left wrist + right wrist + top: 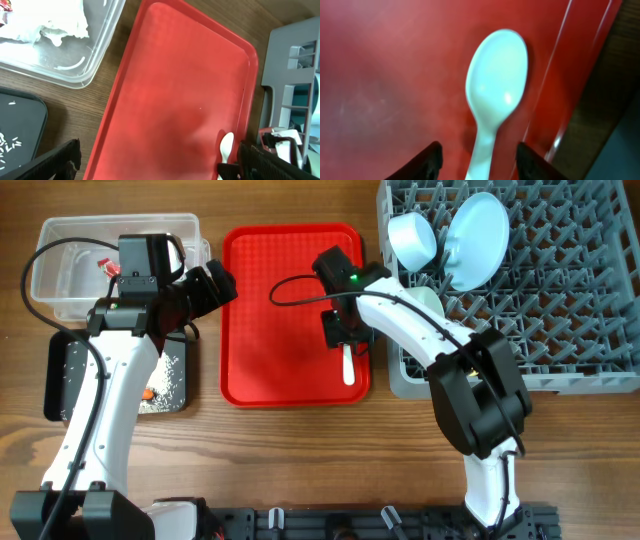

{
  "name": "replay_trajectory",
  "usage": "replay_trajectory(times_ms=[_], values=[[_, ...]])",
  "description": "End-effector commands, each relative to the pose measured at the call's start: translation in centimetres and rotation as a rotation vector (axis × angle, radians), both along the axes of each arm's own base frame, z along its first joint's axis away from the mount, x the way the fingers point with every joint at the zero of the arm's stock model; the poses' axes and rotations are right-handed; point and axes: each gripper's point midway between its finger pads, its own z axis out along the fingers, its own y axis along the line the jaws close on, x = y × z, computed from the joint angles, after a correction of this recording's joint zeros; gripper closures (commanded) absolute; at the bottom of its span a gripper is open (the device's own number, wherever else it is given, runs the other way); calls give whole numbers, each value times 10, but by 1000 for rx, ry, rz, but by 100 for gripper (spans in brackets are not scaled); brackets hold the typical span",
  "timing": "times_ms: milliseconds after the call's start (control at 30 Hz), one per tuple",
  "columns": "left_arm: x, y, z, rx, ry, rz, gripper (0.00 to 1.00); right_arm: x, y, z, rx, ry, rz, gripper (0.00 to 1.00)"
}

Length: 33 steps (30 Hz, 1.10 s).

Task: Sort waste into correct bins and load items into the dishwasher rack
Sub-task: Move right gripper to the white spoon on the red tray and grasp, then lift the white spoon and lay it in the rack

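The white spoon [348, 366] lies on the right side of the red tray [270, 330], bowl end toward the far edge. My right gripper [344, 338] is open just above it. In the right wrist view the spoon [497, 80] has its handle between the gripper's [480, 161] two fingers, with gaps on both sides. My left gripper [222, 280] is open and empty over the red tray's left rim; in its wrist view the gripper [162, 167] spans the red tray [175, 90]. The grey rack [560, 310] holds a pale blue plate [478, 240] and a bowl [412, 238].
The clear tub [60, 260] at back left holds the tissue [60, 25] and the red-and-white wrapper [108, 268]. The black tray [70, 380] in front of it holds rice grains [170, 375] and an orange carrot piece [150, 394]. A pale rounded item [432, 300] sits in the rack, partly behind my right arm.
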Motion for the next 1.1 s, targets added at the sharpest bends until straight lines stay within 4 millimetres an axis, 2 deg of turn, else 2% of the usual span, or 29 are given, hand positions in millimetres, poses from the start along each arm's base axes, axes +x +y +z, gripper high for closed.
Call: replay_trajectory(times_ms=[0,100,233,467,667,767,900,1067], values=[[3,0,2,19,-13,-14,0,-4,-11,-25,-40,12,-14,57],[3,0,2,19,-13,-14,0,-4,-13,-31,-48,-3,-6,65],[3,0,2,19,-13,-14,0,-5,-14,-39,-47,-11,25,68],[4,0,3,19,-17,-14,0,-6,-15,-40,-50,-10,36,95],[4,0,3,19,-17,-14,0,-6,-15,-40,-48,-9,35,96],[4,0,3,19,-17,-14,0,-4,-12,-32,-37,-12,35,96],[4,0,3,19,-16,-14,0,5,-6,2,-5,-60,37,96],[4,0,3,19,-16,-14,0,18,13,84,135,-191,71,96]])
